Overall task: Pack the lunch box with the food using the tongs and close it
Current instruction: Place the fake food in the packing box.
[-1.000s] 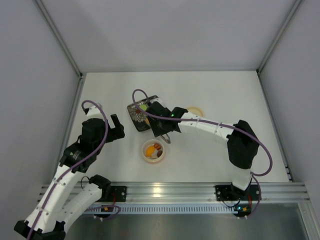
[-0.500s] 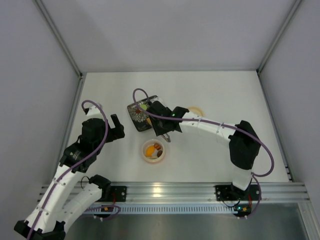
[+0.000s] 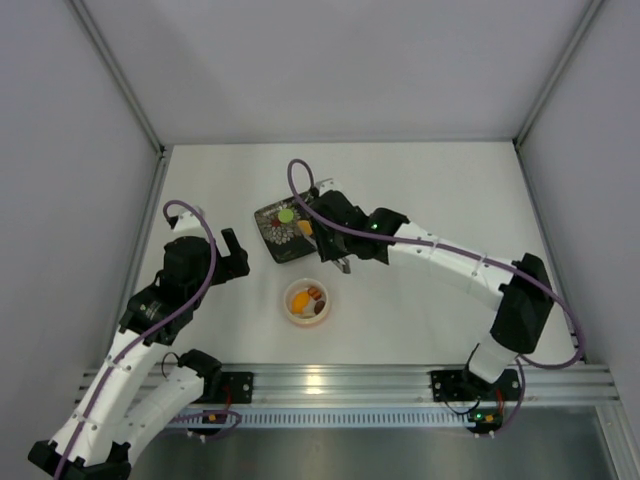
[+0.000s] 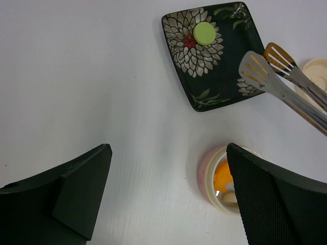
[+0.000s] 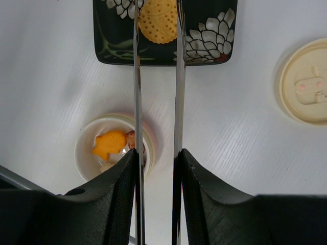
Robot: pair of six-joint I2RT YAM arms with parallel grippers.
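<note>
Right gripper [image 5: 157, 153]: clamped on the tongs [image 5: 137, 97], one finger pressing the outside of each arm, so the two arms run narrow and nearly parallel.
Tongs: slim and silvery with slotted tips, reaching from the gripper out over the near right part of the plate; in the left wrist view they enter from the right, tips above the plate's right corner.
Left gripper [image 4: 168, 153]: spread wide and holding nothing, hovering over bare table left of the plate and the lunch box.
Black floral plate [image 3: 272, 240]: square, at mid-table, just far and left of the lunch box.
Round orange biscuit [image 5: 158, 20]: held up off the plate, between the two tong tips.
Green round piece [image 4: 204, 33]: lies flat on the plate's flower pattern, apart from the tongs.
Lunch box [image 4: 204, 176]: round with a pink wall, open, on the table near the plate and below the tong arms.
Food in the box: an orange fish-shaped piece [image 5: 108, 144], a dark red-brown piece [image 5: 132, 137] beside it and something pale underneath.
Lid [image 5: 309, 87]: cream disc with a pink mark, flat on the table right of the plate, well apart from the box.
Table [image 3: 430, 180]: plain white.
</note>
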